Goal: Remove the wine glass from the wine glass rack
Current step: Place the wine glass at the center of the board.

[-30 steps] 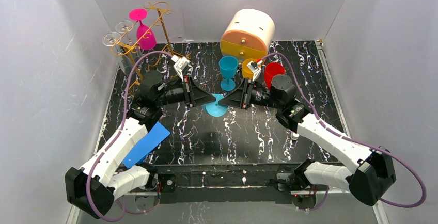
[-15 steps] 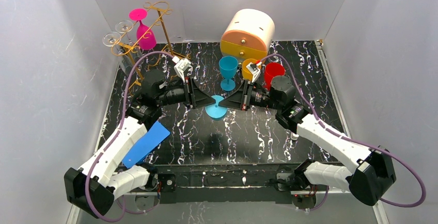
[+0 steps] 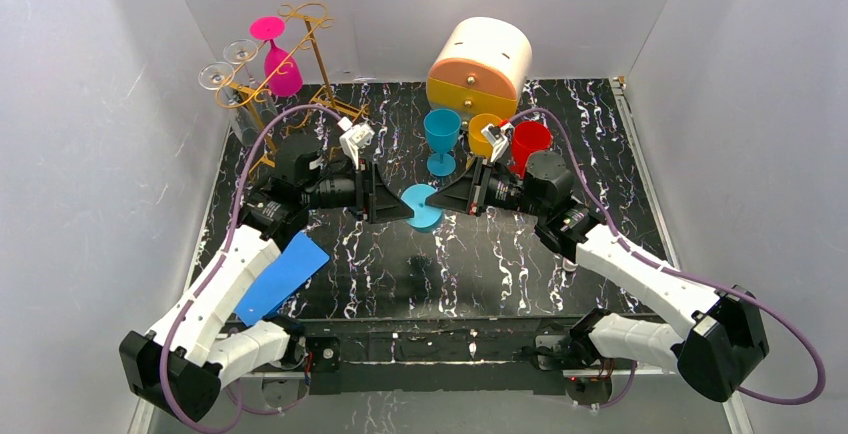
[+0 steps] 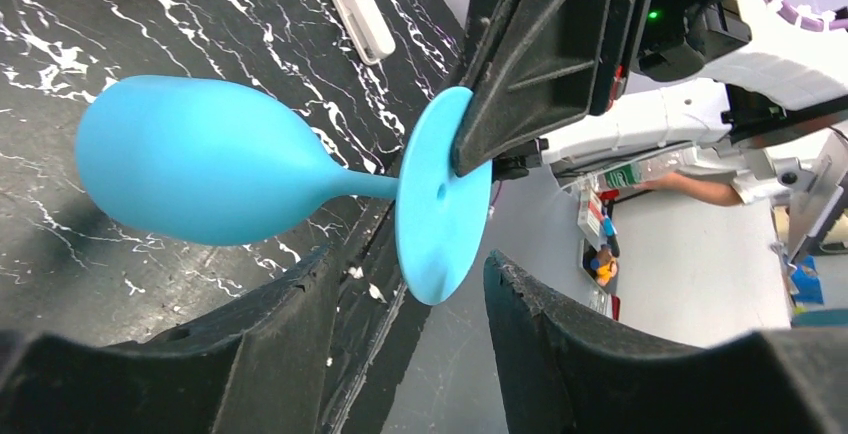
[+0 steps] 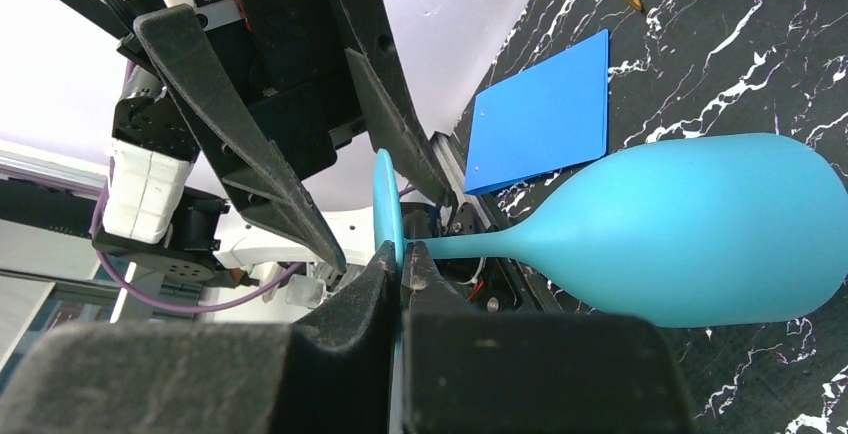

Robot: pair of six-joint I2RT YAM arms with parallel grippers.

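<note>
The blue glass (image 3: 422, 206) is off the rack (image 3: 322, 59) and well apart from it, hanging upside down in the air over the middle of the table (image 3: 500, 264). Our right pincer (image 5: 400, 254) is pinching the thin rim of its foot. Our left pincer (image 4: 412, 254) is spread, a finger either side of the foot, touching it nowhere that we can see. So the right grip alone carries the glass. We judge the good move is to draw the left arm straight back without brushing the foot. The bowl sits far out from the grip and may swivel, so we go slowly and turn it upright before setting it down.
</note>
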